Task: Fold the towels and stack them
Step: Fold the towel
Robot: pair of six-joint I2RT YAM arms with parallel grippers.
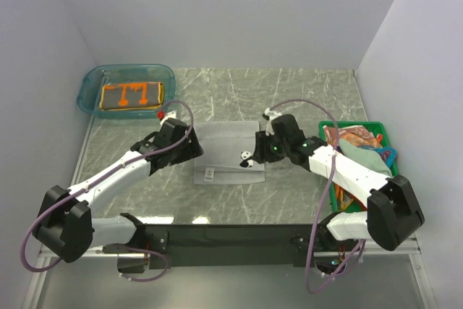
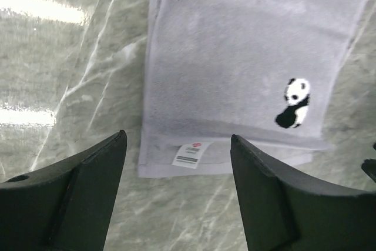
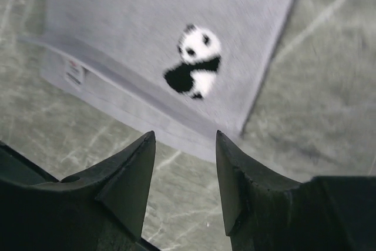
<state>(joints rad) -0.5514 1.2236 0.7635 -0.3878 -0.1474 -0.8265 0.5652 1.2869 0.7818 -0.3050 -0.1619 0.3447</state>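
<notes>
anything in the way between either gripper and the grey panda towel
Nothing visible. The left gripper and right gripper hang open on either side of the grey towel, with nothing lying between their fingers and the cloth.

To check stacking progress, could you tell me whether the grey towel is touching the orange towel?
Apart: the top view shows the orange towel inside the tub, the grey towel on the table.
</notes>
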